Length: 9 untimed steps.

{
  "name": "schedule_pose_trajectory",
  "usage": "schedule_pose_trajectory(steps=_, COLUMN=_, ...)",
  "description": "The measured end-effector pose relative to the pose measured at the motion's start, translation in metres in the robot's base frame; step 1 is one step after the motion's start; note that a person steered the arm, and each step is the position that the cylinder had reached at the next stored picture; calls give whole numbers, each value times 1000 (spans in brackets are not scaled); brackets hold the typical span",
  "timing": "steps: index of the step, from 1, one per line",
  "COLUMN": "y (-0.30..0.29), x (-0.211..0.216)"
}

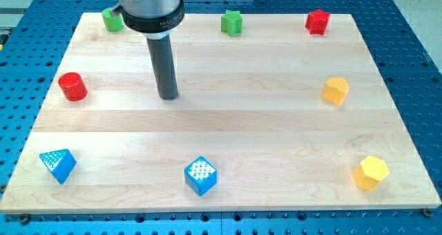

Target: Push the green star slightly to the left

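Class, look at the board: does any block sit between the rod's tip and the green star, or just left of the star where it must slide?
Nothing visible. My tip is below-left of the green star, bare wood between; the green block sits far left.

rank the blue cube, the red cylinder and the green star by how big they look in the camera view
1. blue cube, though it sits nearest the camera.
2. red cylinder.
3. green star, farthest away, so true sizes may be alike.
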State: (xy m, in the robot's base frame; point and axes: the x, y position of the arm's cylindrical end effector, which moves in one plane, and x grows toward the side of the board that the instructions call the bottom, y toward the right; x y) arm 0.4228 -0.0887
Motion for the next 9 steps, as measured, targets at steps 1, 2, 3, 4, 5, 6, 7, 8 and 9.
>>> schedule_pose_trajectory(steps=1, y=6, x=-4)
schedule_pose_trajectory(steps=2, y=64, x=-39)
schedule_pose_trajectory(steps=3, y=143, x=-95)
schedule_pose_trajectory(steps=4, y=164, x=-140)
schedule_pose_trajectory(steps=5, y=167, x=-171)
schedule_pose_trajectory(steps=6, y=170, x=-178)
schedule_pose_trajectory(steps=7, y=193, x=-192)
schedule_pose_trajectory(steps=8, y=106, x=-181)
schedule_pose_trajectory(steps=9, y=95, x=-166)
